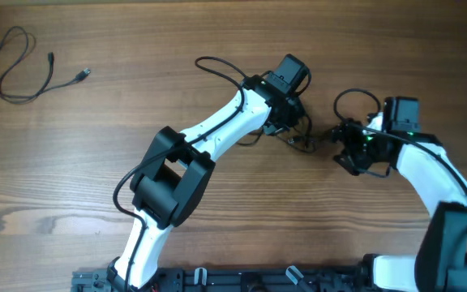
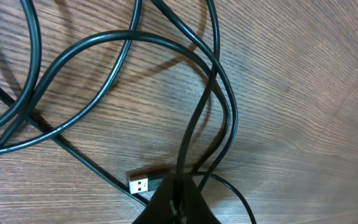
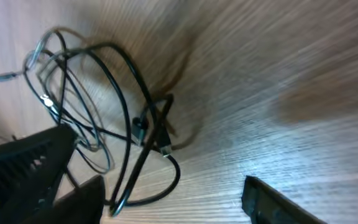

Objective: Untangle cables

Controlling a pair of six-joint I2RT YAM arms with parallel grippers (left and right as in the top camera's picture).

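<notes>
Pinching strands of the knotted cables (image 1: pixel 302 140), the left gripper (image 2: pixel 177 199) is clamped tight just right of the table's (image 1: pixel 136 81) center, toward 2 o'clock. The right gripper (image 3: pixel 160 186) is moving at the knot's 3 o'clock, fingers closing but still empty. One loose cable (image 1: pixel 49 69) lies well apart at 10 o'clock.

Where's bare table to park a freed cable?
Free: bare table between the loose cable and the left arm; also below the tangle, up to the right arm. Crowded: around the tangle, left tool and right tool either side.
</notes>
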